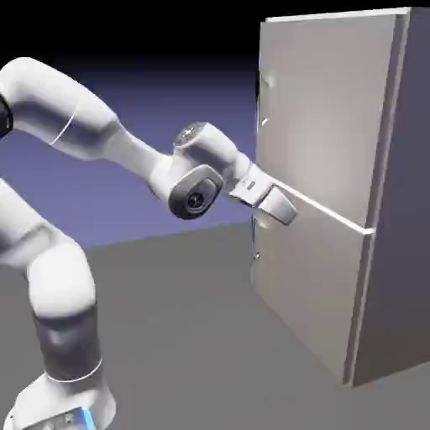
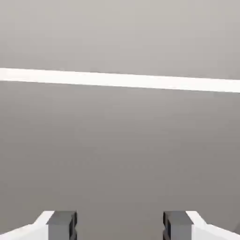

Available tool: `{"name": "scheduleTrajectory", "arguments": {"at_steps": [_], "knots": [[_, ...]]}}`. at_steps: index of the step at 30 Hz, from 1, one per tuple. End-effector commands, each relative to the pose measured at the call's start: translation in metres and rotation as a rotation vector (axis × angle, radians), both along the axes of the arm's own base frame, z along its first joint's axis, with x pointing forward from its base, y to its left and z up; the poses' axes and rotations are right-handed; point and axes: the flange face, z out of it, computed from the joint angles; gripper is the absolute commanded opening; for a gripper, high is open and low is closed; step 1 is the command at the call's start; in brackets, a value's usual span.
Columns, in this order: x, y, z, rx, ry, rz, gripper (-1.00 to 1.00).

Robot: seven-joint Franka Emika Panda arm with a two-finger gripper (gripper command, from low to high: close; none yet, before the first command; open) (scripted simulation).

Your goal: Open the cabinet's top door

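The tall grey cabinet stands at the exterior view's right. Its top door is the larger upper panel, lying flush with the cabinet front, with a small handle near its left edge. A pale seam divides it from the shorter lower door. My gripper is close against the cabinet front at the seam's left end, well below the handle. In the hand view the gripper is open, with only flat grey panel and the seam between and beyond the fingertips. The handle is out of the hand view.
A grey floor spreads in front of the cabinet. The arm's forearm and elbow reach in from the left at the seam's height. A second small handle shows on the lower door's left edge.
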Motion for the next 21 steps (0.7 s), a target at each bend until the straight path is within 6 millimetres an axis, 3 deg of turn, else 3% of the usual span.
{"name": "scheduleTrajectory", "arguments": {"at_steps": [1,12,21], "knots": [[0.0,0.001,0.01,0.052,-0.027,-0.047,0.0],[-0.008,0.025,0.111,0.679,-0.301,-0.458,0.0],[-0.023,0.068,0.164,1.243,-0.446,-0.661,0.0]]}}
